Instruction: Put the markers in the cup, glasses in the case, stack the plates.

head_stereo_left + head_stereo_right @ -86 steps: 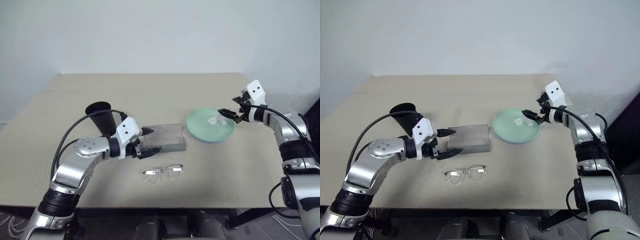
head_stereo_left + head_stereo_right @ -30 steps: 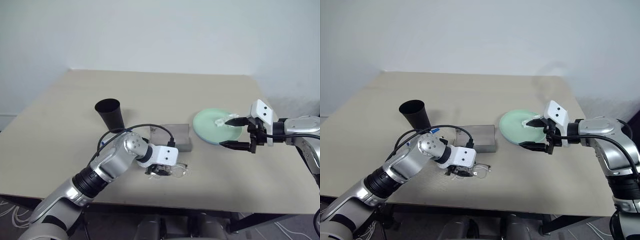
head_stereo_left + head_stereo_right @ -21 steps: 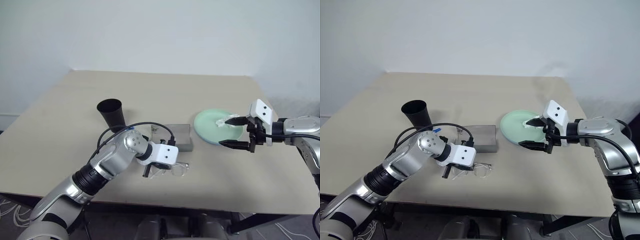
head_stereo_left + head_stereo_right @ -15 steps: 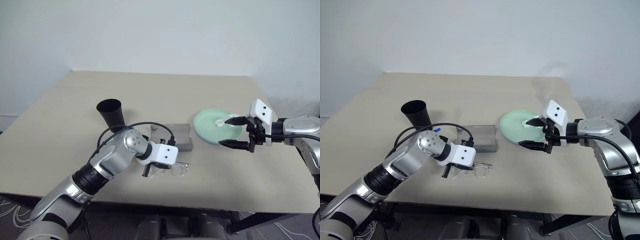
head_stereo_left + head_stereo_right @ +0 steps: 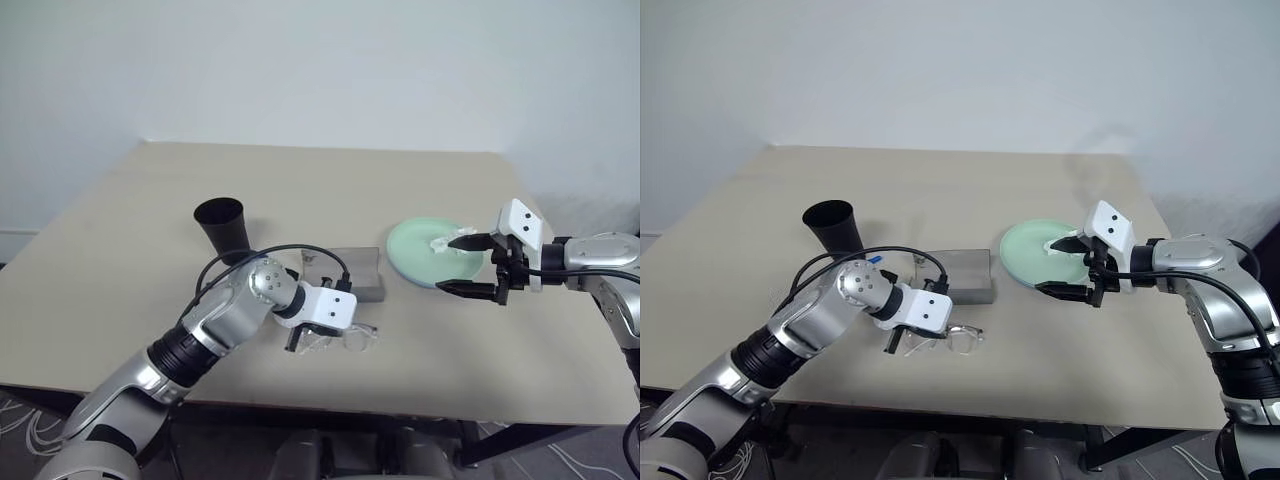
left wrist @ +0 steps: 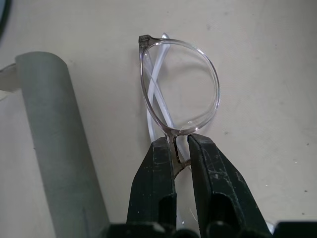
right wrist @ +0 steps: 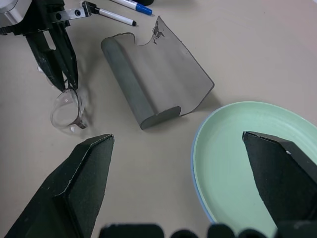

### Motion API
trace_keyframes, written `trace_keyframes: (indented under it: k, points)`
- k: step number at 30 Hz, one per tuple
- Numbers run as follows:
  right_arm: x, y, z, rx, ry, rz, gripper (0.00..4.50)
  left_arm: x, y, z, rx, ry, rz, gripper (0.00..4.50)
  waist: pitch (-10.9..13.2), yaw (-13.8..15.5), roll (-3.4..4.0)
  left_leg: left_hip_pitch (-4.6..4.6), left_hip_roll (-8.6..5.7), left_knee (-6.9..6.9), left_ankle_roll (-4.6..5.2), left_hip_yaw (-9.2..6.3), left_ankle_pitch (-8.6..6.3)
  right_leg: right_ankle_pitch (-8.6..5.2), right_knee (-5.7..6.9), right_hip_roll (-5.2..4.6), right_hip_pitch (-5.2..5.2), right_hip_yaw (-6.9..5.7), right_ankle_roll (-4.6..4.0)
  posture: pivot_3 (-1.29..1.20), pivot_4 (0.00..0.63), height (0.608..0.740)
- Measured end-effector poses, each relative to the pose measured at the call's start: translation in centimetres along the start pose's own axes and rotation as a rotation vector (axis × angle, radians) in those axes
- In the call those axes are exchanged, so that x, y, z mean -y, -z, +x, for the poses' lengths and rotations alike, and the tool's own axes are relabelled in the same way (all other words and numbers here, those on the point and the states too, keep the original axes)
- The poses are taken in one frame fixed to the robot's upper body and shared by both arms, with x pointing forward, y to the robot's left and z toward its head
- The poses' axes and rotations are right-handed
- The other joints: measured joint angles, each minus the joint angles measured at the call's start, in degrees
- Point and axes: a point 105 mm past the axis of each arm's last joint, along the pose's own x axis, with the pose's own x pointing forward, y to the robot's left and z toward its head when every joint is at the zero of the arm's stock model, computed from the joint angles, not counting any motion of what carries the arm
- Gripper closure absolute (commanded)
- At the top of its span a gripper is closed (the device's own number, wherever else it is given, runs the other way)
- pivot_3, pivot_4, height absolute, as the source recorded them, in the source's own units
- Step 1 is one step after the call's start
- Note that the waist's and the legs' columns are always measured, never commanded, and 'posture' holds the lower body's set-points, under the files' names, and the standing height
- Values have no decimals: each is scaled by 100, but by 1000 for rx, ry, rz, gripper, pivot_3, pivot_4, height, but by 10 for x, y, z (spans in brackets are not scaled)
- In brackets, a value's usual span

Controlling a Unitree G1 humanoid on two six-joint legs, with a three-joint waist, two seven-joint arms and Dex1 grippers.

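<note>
Clear glossy plastic glasses (image 6: 181, 84), matt grey case (image 7: 153, 89), smooth beige tabletop (image 5: 330, 190).

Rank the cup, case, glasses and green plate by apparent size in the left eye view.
1. Green plate, widest, though the right tool covers its near edge.
2. Case.
3. Cup and glasses: too close to rank; the cup stands farther back, and the left tool hides part of the glasses.

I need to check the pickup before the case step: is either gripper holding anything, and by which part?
The left gripper pinches the glasses at the bridge between the lenses. The right gripper is open, holding nothing.
</note>
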Motion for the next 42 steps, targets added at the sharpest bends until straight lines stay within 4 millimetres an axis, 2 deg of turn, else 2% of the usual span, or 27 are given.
trace_keyframes:
  k: [4, 19, 26, 33, 39, 42]
  points:
    - [0, 0, 0, 0, -2, 1, 0, -10, 5, -3, -37, -46, 33, 4378, 0, -1, 1, -2, 0, -1, 0, 0, 0, 0, -8, -1, 5, 1, 2, 0, 0, 732]
    - [0, -4, 8, 7, -43, -7, 0, -10, 3, 1, -39, -23, 42, 4378, 1, 0, 5, -4, -1, 4, 1, -6, 0, 2, -2, -1, 2, 5, 4, 0, 0, 732]
    - [0, -5, 10, 12, -51, -12, 0, -14, 2, -4, 13, 6, -78, 4378, 1, 1, 4, -10, -9, 9, 13, -11, -3, 2, 6, 1, -6, 4, 5, 0, 0, 732]
    - [3, -8, 11, 21, -53, -17, 0, -23, -17, -12, 140, 35, -242, 4378, 3, -4, 1, -21, -16, 9, 21, -9, -7, 6, 11, 5, -9, 3, 11, 0, 0, 732]
    - [4, -6, 10, 19, -54, -9, 0, -16, -25, -16, 181, 87, -332, 4378, 3, -4, 0, -20, -16, 9, 20, -9, -7, 6, 20, 6, -12, 4, 11, 0, 0, 732]
    - [4, -6, 11, 21, -56, -8, 0, -14, -20, -17, 158, 92, -348, 4378, 3, -4, 0, -20, -16, 10, 20, -9, -7, 6, 20, 6, -12, 4, 11, 0, 0, 732]
